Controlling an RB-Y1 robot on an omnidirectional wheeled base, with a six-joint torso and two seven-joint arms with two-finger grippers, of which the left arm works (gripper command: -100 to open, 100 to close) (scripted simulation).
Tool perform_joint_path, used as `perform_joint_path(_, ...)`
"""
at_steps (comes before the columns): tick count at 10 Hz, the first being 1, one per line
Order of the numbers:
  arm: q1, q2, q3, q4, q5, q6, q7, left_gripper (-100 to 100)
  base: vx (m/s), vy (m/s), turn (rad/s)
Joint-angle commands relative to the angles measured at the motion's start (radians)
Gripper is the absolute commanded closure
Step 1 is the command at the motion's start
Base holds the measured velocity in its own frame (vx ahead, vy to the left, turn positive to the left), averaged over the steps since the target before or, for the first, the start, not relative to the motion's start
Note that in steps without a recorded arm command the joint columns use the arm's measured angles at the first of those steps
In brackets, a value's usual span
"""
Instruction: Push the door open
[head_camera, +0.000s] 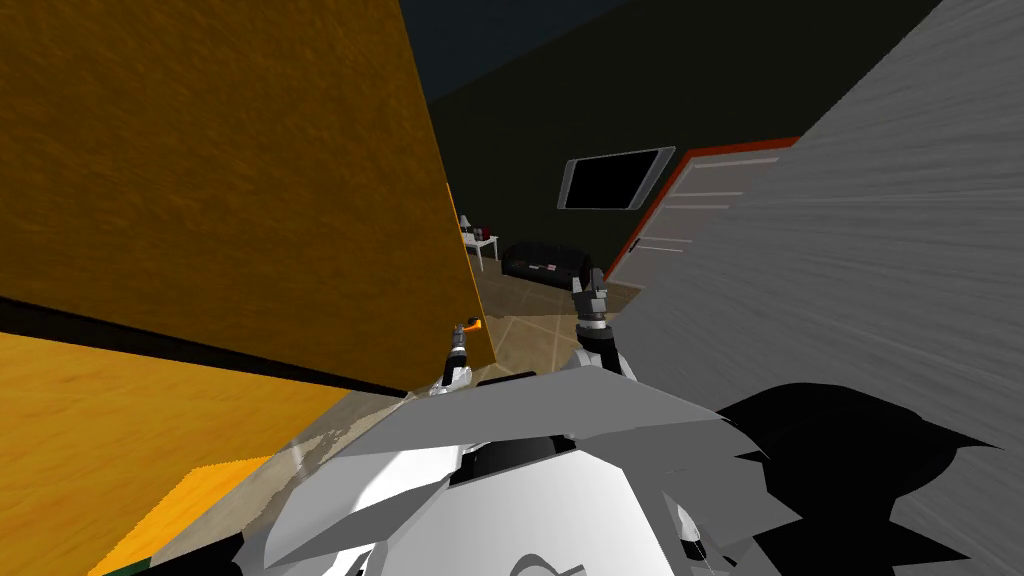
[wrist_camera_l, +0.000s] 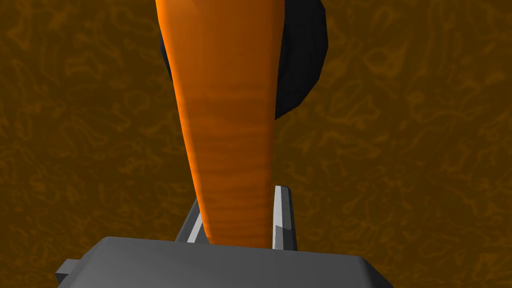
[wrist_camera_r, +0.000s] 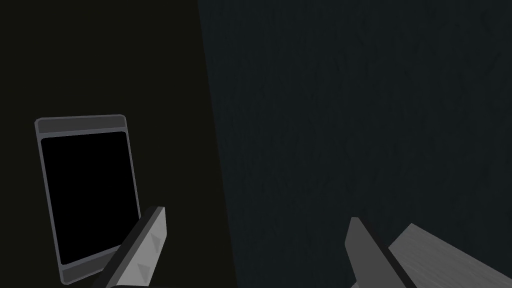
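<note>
Head view, going from the left: the big brown-orange flat door (head_camera: 220, 180) takes up that whole side. Its free edge sits near the middle, and there's a gap between that edge and the wall on the right. Low on that edge is the bright orange lever handle (head_camera: 473, 323), and my left gripper (head_camera: 463, 334) is right on it. In the left wrist view the lever runs straight down between the two fingers (wrist_camera_l: 283, 215), and both blades press against its sides, so it's clamped on the handle. A dark round backplate (wrist_camera_l: 300, 60) sits behind the lever, flat on the door.

Through the gap I can see pale tiled floor (head_camera: 530, 335), a small white side table (head_camera: 482, 243) with a few bits on it too small to make out, then a low dark sofa (head_camera: 545, 262). Above the sofa, a grey-framed black panel (head_camera: 612, 180) hangs on the dark far wall.

Next over, my right gripper (head_camera: 590, 283) is held up in the gap, touching nothing, near the edge of the wall beside it. The right wrist view shows its blades spread wide apart with nothing between them. Behind it is a white panelled door with a red-orange frame (head_camera: 690, 215), and the streaky grey wall (head_camera: 860, 300) covers the rest of the right side.
</note>
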Motion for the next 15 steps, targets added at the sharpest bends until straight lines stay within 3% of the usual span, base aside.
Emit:
perform_joint_path(1,-0.015,0.014,0.026,0.013,0.012,-0.019,-0.011,100,0.216,-0.071,0.077)
perform_joint_path(5,-0.016,0.004,0.065,0.015,0.035,-0.027,-0.04,100,0.194,-0.062,0.077)
perform_joint_path(8,-0.017,-0.013,0.098,0.016,0.054,-0.033,-0.065,100,0.21,-0.078,0.109)
perform_joint_path(10,-0.017,-0.02,0.106,0.017,0.059,-0.035,-0.071,100,0.163,-0.032,0.051)
perform_joint_path(15,-0.019,-0.068,0.148,0.019,0.084,-0.043,-0.103,100,0.168,-0.068,0.088)
